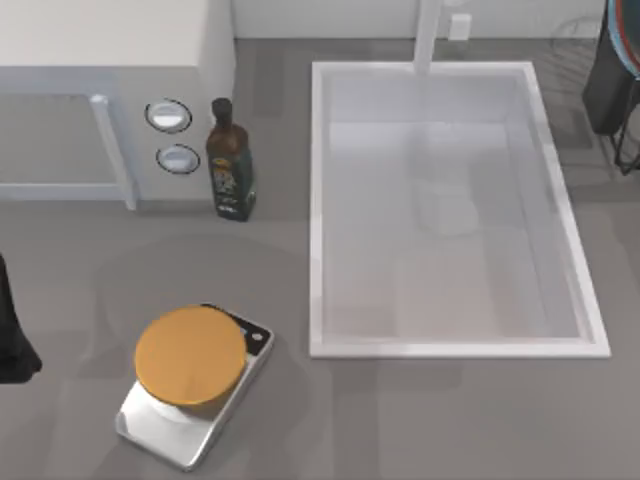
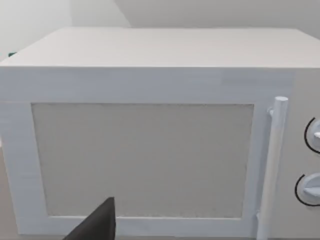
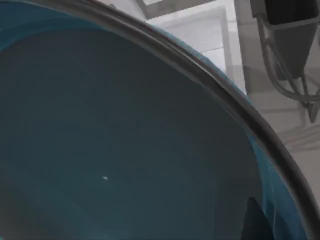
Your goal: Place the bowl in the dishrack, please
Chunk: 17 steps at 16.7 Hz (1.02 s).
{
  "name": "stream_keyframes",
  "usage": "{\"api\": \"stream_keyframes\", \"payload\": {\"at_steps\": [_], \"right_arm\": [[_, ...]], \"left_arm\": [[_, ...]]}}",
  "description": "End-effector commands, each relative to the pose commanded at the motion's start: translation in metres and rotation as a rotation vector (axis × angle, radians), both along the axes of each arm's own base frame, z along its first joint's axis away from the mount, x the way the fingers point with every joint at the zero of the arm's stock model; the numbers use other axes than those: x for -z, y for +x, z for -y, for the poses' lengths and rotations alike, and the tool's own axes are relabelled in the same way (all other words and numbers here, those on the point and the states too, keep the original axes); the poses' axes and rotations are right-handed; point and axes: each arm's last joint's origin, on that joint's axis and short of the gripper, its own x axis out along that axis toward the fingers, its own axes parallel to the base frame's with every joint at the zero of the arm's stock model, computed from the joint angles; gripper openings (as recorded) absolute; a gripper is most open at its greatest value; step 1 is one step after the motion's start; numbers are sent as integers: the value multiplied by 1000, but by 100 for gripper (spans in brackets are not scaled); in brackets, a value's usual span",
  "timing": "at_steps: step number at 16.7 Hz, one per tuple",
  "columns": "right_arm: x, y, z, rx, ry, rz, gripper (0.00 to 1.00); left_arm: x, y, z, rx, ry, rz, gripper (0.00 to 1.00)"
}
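The blue bowl (image 3: 125, 140) is at the top view's upper right edge, beside the dishrack (image 1: 625, 140) wires, carried by the right gripper (image 1: 612, 90); whether it grips I cannot tell. Transport step; next, lower it between wires. The left arm's gripper (image 1: 10, 340) is parked at the left edge.

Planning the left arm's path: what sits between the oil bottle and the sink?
Nothing: in the top view, bare grey counter separates the oil bottle from the sink rim.

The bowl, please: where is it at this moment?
The bowl is at the top view's far right upper corner, beyond the sink, over the dishrack wires, carried by the right gripper.
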Motion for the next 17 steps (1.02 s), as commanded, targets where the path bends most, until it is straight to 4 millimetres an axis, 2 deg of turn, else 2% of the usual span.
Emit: {"api": "stream_keyframes", "payload": {"at_steps": [4, 7, 9, 11, 17], "right_arm": [[-27, -28, 60, 71, -104, 415, 0], [-44, -61, 85, 105, -250, 640, 0], [-51, -79, 93, 117, -333, 726, 0], [-54, -88, 95, 121, -376, 765, 0], [-55, -87, 95, 120, -376, 767, 0]], "left_arm": [[0, 0, 0, 0, 0, 0, 100], [0, 0, 0, 0, 0, 0, 100], [0, 0, 0, 0, 0, 0, 100], [0, 0, 0, 0, 0, 0, 100], [0, 0, 0, 0, 0, 0, 100]]}}
